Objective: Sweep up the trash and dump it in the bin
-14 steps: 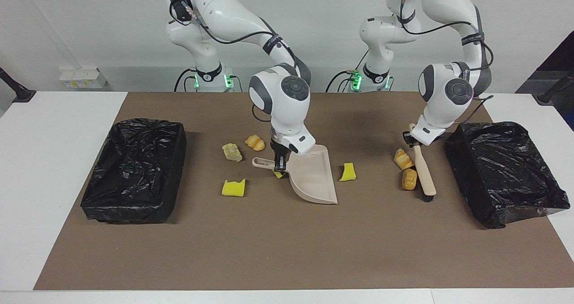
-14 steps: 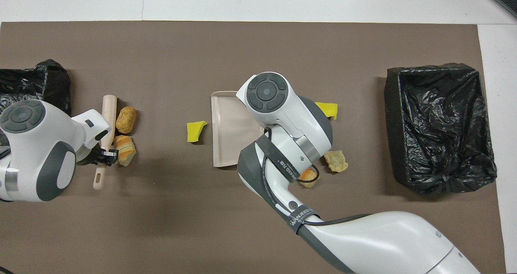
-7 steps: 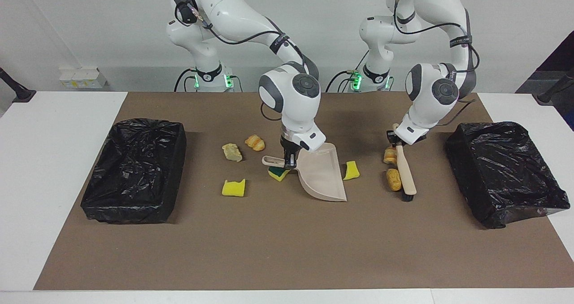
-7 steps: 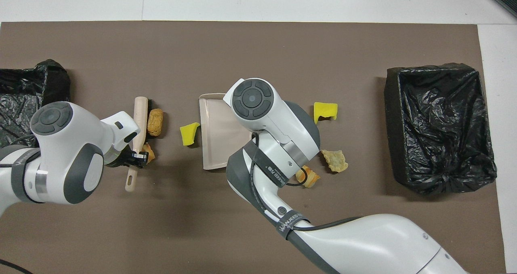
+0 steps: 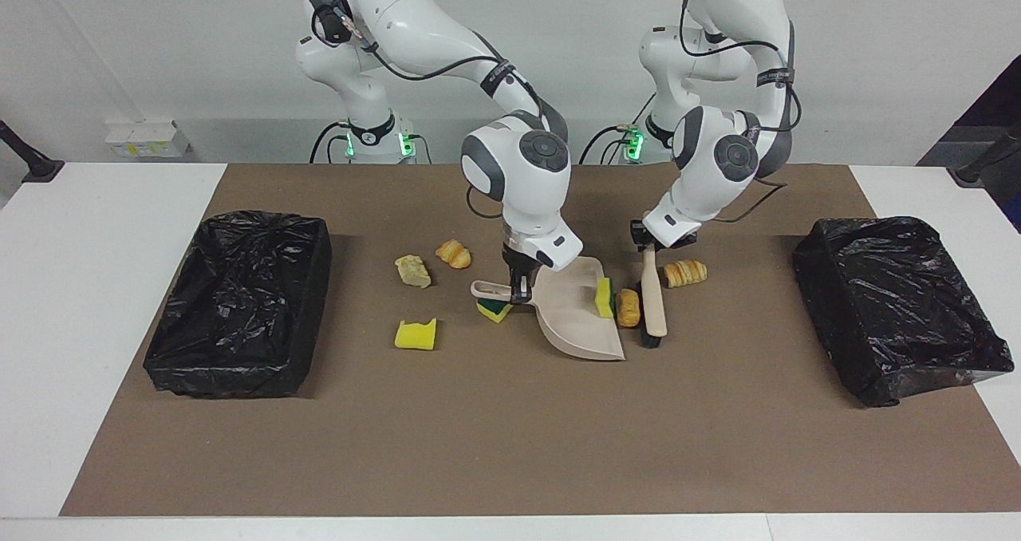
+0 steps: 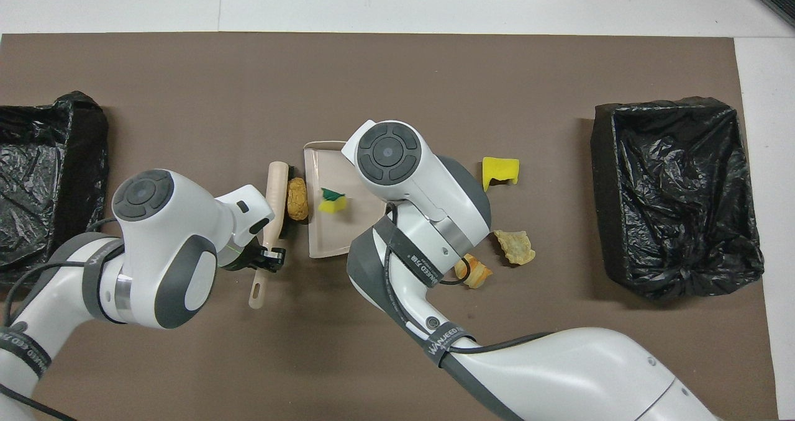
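My right gripper (image 5: 520,290) is shut on the handle of the beige dustpan (image 5: 578,321), which rests mid-mat. My left gripper (image 5: 648,246) is shut on the brush (image 5: 654,298), whose bristles stand at the pan's mouth. Of the trash, a yellow sponge bit (image 5: 604,298) lies in the pan and a tan lump (image 5: 628,307) sits between brush and pan. A striped lump (image 5: 686,273) lies beside the brush, toward the left arm's end. A green-topped sponge (image 5: 494,310) lies under the pan's handle. A yellow sponge (image 5: 415,334) and two lumps (image 5: 412,270) (image 5: 453,253) lie toward the right arm's end.
Two black-lined bins stand on the brown mat, one (image 5: 239,302) at the right arm's end and one (image 5: 901,306) at the left arm's end. In the overhead view the right arm's wrist (image 6: 388,154) covers the pan's handle.
The left gripper swept the brush toward the dustpan, pushing the yellow sponge bit into it and a tan lump to its mouth. The striped lump stayed behind. The pan shifted slightly toward the brush.
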Tool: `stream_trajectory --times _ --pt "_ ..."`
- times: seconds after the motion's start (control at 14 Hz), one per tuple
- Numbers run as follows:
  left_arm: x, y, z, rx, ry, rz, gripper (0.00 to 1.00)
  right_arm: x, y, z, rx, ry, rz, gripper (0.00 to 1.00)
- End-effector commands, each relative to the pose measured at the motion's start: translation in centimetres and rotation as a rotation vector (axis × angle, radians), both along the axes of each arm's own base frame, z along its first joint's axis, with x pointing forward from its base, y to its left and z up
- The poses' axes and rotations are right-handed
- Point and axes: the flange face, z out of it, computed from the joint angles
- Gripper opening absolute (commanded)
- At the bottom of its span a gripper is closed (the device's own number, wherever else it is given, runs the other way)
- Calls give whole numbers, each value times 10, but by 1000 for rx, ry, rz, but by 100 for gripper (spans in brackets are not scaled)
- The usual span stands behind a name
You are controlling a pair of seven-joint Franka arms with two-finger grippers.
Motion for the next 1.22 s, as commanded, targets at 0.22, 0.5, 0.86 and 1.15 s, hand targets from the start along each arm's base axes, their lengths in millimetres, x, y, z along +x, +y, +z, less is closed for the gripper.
stream_trajectory --times 0.22,0.5,0.86,1.15 --pt "-14 -43 17 -71 -19 15 0 4 4 -2 27 -11 -23 0" --pt "0 6 38 -42 -22 95 0 3 5 0 31 -12 -24 0" --pt "1 82 71 127 19 163 0 4 4 0 36 -9 -32 0" --pt "-14 109 72 302 127 530 0 3 6 0 45 -2 -54 0"
